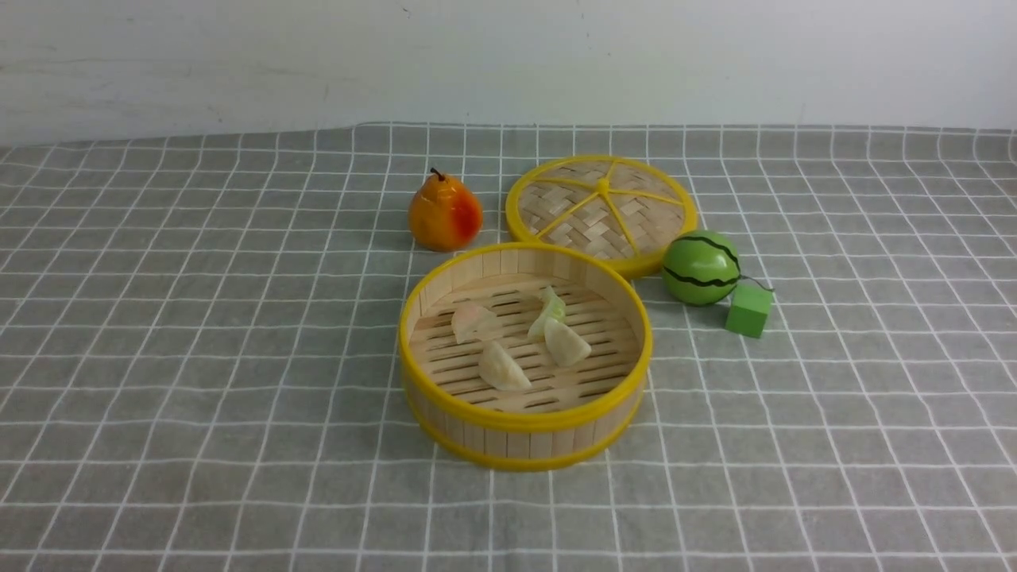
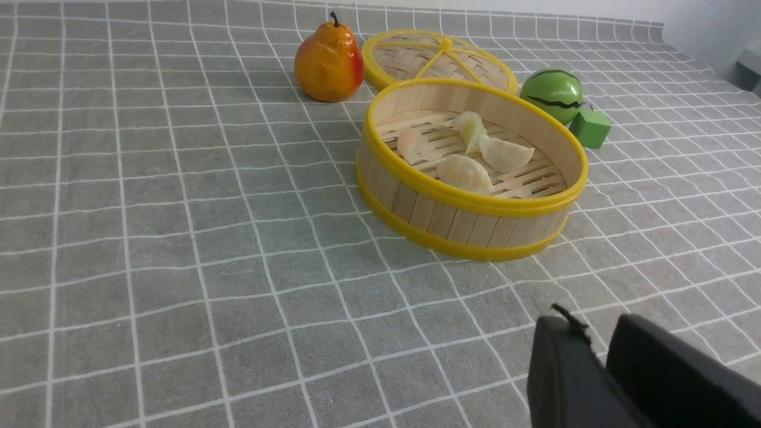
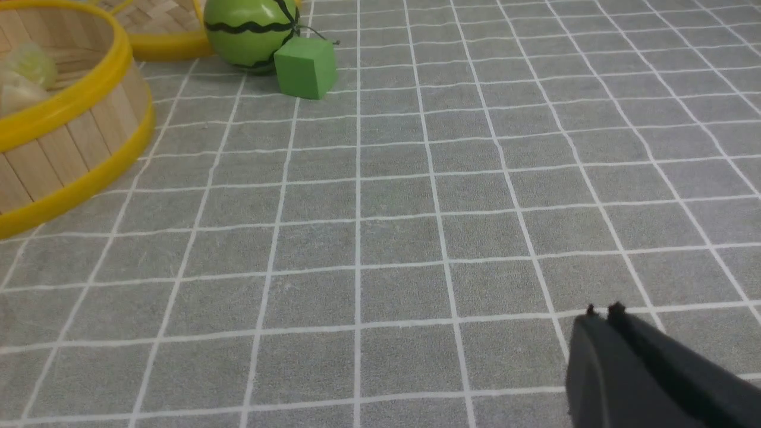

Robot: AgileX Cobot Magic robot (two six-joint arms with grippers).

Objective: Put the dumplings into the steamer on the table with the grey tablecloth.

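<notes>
The steamer [image 1: 524, 419] [image 2: 475, 205] stands mid-table on the grey tablecloth [image 1: 199, 357]. On its slatted floor lie the dumplings: a pinkish one [image 1: 474, 322] [image 2: 410, 144], a pale green one [image 1: 550, 308] [image 2: 469, 126] and two cream ones [image 1: 566, 343] [image 1: 502, 367], the green touching a cream one. Neither arm shows in the front view. In the left wrist view, my left gripper [image 2: 596, 333] hangs well short of the steamer, fingertips slightly apart, nothing between them. My right gripper [image 3: 603, 312] is shut and empty over bare cloth, with the steamer's rim [image 3: 65, 101] far off.
Behind the steamer stand an orange pear [image 1: 445, 213] and the flat woven lid [image 1: 601, 208]. To the steamer's right, a green toy watermelon [image 1: 701, 268] touches the lid, with a green cube [image 1: 748, 310] beside it. A pale wall closes the far edge.
</notes>
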